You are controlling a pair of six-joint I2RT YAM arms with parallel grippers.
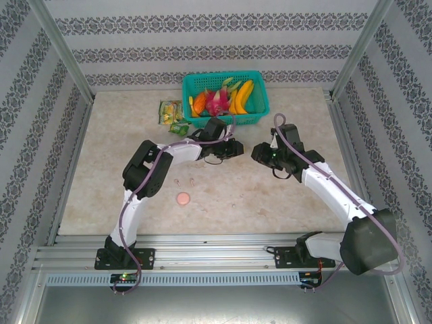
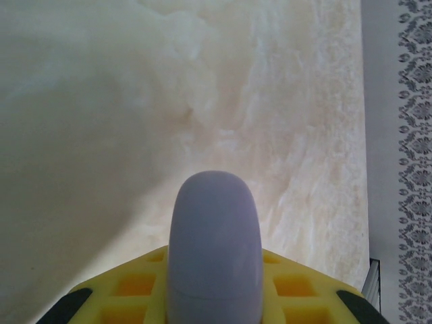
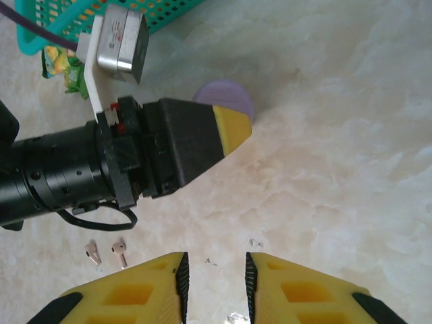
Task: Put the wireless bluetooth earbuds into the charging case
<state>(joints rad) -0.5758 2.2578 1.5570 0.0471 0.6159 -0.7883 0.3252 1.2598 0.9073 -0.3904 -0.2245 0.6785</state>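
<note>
Left hand (image 3: 229, 128): closed tight on a lilac case (image 2: 214, 243), held edge-on between its yellow fingers above the tabletop (image 3: 337, 169).
Lilac case: small, rounded and smooth. A faint seam shows near the gripped end, and the lid looks closed.
Right hand (image 3: 214, 280): fingers apart with a narrow gap and nothing visibly between them, facing the left hand across the middle of the tabletop.
Earbuds (image 3: 121, 251): two tiny pale pink buds with short stems lie loose side by side on the tabletop. They are near the left arm's wrist and off to one side of the right hand's fingers.
Pink case (image 1: 183, 198): a round disc lying flat nearer the arm bases, well apart from both hands.
Step in hand: probably the left hand setting the lilac case down on the tabletop while the right waits nearby.
Doing it well: lower the case gently, and open the fingers only once it rests on the tabletop, so it does not skid on the smooth stone. The lid likely needs opening before a bud goes in.
Edges: a teal basket (image 1: 223, 75) of toy fruit sits just behind the left hand, with snack packets (image 1: 170, 111) beside it. The left arm also crowds the buds.
Open room: bare tabletop lies on the right hand's outer side and toward the near edge.
</note>
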